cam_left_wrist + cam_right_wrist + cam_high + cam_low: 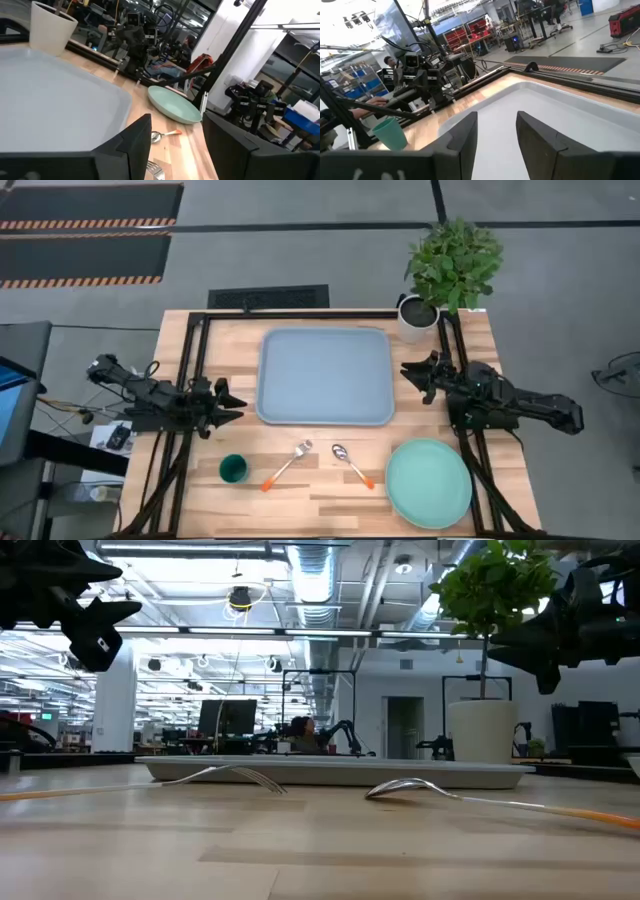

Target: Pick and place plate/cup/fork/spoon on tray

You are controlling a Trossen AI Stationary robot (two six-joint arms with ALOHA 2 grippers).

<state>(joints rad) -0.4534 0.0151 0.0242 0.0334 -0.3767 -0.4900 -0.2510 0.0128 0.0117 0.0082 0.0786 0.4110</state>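
Observation:
The light blue-grey tray point(325, 375) lies flat at the table's middle, toward the far side. The mint-green plate point(429, 483) lies near the front right. The dark green cup point(233, 469) stands upright at the front left. The fork point(288, 464) and the spoon point(351, 463), both orange-handled, lie between cup and plate. My left gripper point(236, 406) hovers open beside the tray's left edge. My right gripper point(408, 377) hovers open beside the tray's right edge. Both are empty.
A white pot with a green plant point(418, 315) stands at the far right corner, just behind my right arm. A black frame point(300, 314) runs along the table's far edge and sides. Bare wood point(320, 500) shows along the front.

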